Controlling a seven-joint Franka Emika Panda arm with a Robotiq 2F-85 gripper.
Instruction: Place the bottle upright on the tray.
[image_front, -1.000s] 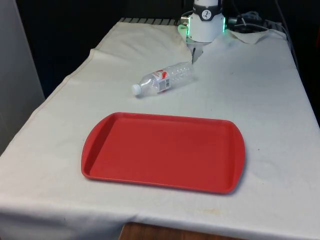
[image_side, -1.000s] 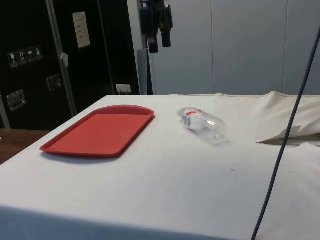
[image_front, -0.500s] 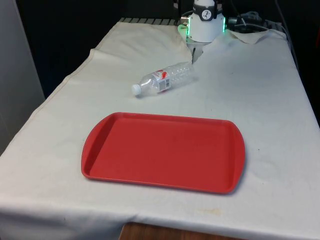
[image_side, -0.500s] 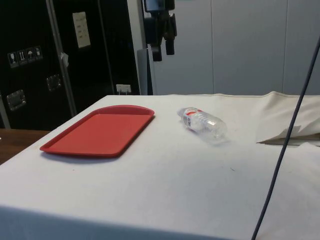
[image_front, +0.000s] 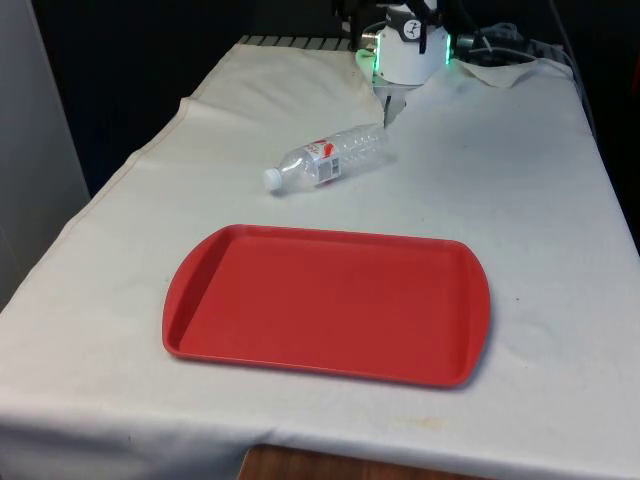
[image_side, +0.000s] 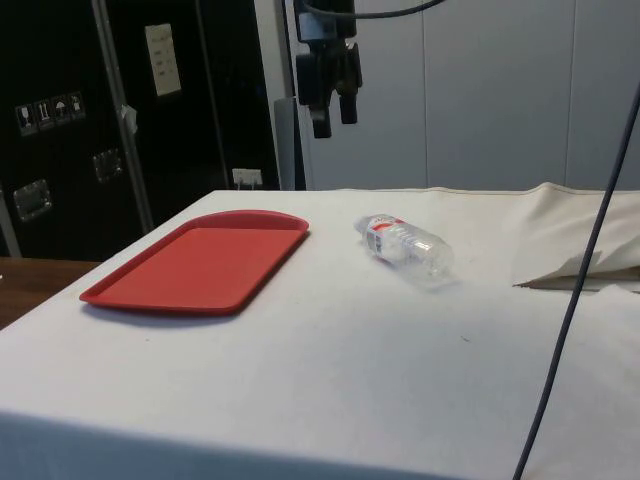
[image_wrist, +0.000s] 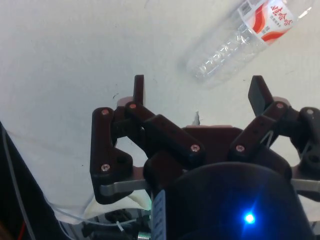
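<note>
One bottle: it is lying on its side on the white cloth, not on the tray — clear ribbed plastic, white cap, red-and-white label (image_front: 326, 159).
Bottle's place: it is resting beyond the tray's far edge in the front view, cap pointing toward the front view's left, base toward the robot; in the side view it is sitting to the right of the tray, well apart from it (image_side: 405, 245).
Tray: red, shallow, rounded corners, sitting flat on the cloth nearer the camera in the front view (image_front: 200, 300); nothing is standing on it.
End effector: it is hanging high in the air in the side view (image_side: 335, 110), fingers pointing down, above the stretch between tray and bottle and well clear of both.
End effector's state: the two black fingers are standing spread apart with open cloth showing between them in the wrist view (image_wrist: 198, 94) — nothing is being pinched.
Bottle against the fingers: in the wrist view the bottle is lying on the cloth past the fingertips, slanted, its label end near the picture's corner (image_wrist: 240, 42); it is not sitting between the fingers and is touching neither.
Counter: it is wearing a white cloth with creases and a folded ridge near the robot's end (image_front: 520, 200).
Cable: a dark line is running down the side view's right edge, in front of the cloth (image_side: 575, 290).
</note>
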